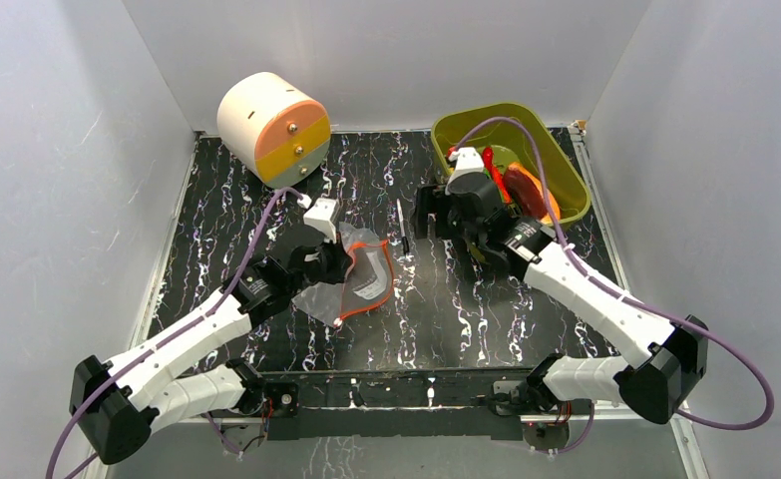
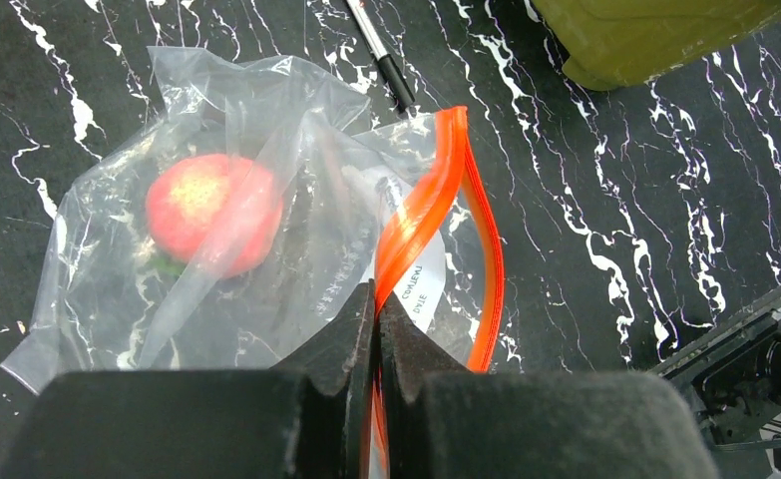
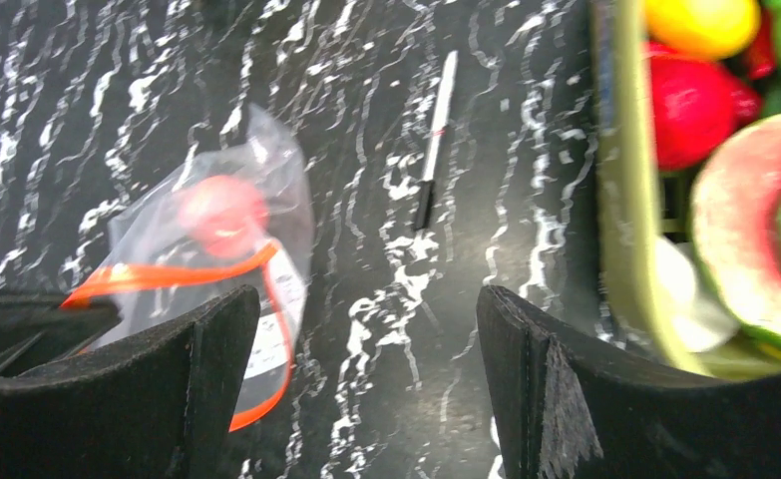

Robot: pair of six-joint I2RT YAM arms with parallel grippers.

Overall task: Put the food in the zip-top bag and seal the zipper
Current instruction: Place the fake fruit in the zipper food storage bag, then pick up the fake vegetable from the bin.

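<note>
Zipper (image 2: 421, 215) pinched in L gripper (image 2: 377, 299); only wrist cams show peach (image 2: 211, 212) in bag (image 2: 107, 289); R gripper (image 3: 368, 304) spread.

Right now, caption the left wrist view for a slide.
Left gripper pinching the zip-top bag at its zipper, peach inside.

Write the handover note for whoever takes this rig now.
Left gripper: fingers shut on the zipper, holding one side of the zip-top bag; its mouth is open.
Right gripper: open, empty, hovers between bag and olive-green tub.
Done: peach is in the bag.
Left: the other toy food sits in the tub; bag it, then seal the zipper. A pen lies beside the bag.
</note>
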